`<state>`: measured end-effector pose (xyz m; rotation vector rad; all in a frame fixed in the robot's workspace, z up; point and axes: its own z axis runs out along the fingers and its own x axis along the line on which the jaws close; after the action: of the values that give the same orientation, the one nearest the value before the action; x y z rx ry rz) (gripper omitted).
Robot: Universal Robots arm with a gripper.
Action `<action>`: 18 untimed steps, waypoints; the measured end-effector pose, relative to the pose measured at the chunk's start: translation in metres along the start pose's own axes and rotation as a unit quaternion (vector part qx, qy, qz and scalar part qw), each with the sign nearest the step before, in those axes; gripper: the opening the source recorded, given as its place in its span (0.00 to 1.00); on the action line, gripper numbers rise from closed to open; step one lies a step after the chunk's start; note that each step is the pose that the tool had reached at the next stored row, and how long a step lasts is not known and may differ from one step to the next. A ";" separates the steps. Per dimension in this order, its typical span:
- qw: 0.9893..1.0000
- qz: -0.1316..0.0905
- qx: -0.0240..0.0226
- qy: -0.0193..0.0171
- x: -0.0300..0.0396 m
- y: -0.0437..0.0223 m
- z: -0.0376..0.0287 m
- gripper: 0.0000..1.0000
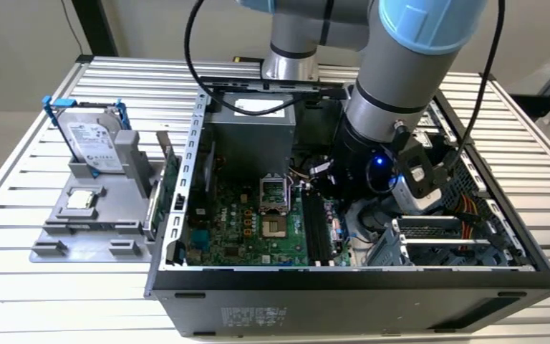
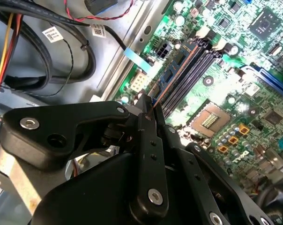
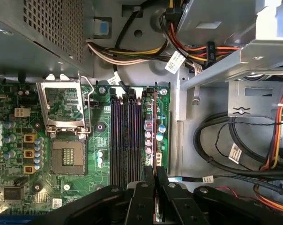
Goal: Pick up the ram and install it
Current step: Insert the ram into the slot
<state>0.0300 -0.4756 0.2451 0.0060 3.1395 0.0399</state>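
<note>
While clamped on the ram (image 3: 155,140) — gripper (image 3: 155,174) | long axis parallel to motherboard slots (image 3: 125,140)

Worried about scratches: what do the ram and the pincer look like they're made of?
The ram: apparently circuit board, dark matte face with a thin orange-copper edge. The pincer: black, slightly glossy links joined by silver screws; plastic or coated metal, unclear which.
</note>
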 end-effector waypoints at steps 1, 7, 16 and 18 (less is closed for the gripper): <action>1.000 0.000 0.000 0.000 0.0000 -0.0001 0.0017 0.00; 1.000 0.000 0.000 0.000 -0.0001 -0.0002 0.0090 0.00; 1.000 0.000 0.000 0.000 0.0041 -0.0016 0.0119 0.00; 1.000 0.000 0.000 0.001 0.0048 -0.0024 0.0126 0.00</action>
<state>0.0251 -0.4777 0.2325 0.0060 3.1407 0.0398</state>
